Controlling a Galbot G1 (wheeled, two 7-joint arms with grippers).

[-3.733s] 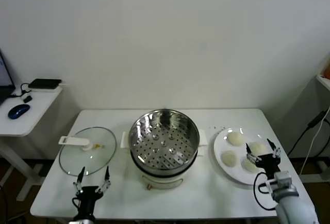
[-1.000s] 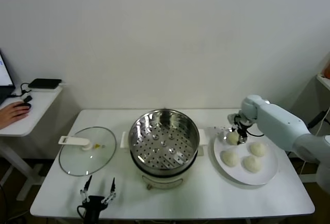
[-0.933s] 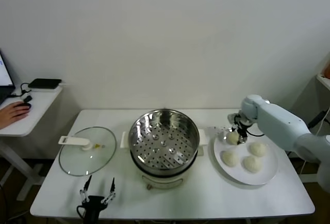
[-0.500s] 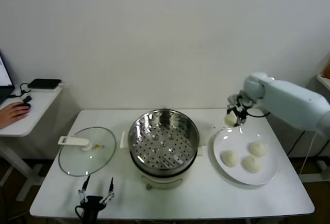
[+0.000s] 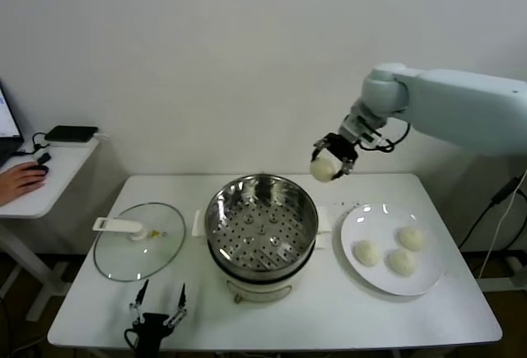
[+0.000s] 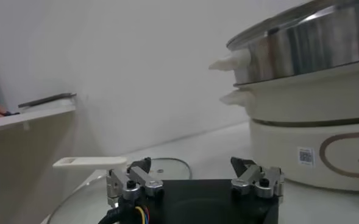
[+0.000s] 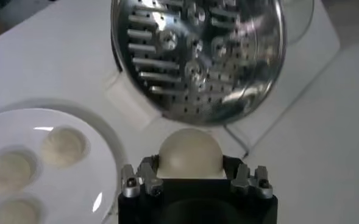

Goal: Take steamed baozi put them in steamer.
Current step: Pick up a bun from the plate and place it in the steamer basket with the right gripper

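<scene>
White wall backs the white worktop (image 5: 329, 317), where the steamer (image 5: 262, 230) sits mid-surface. Raised above the worktop's far edge, between the steamer and the white plate (image 5: 428, 280), the right end effector (image 5: 328, 165) grasps one steamed baozi (image 5: 322, 169). Three baozi lie on the plate toward the right edge. At the near edge by the glass lid (image 5: 138, 241), the left end effector (image 5: 156, 300) waits, released.

Pale grey-white rounded right arm (image 5: 461, 107), black claw (image 5: 330, 157), black cable
</scene>
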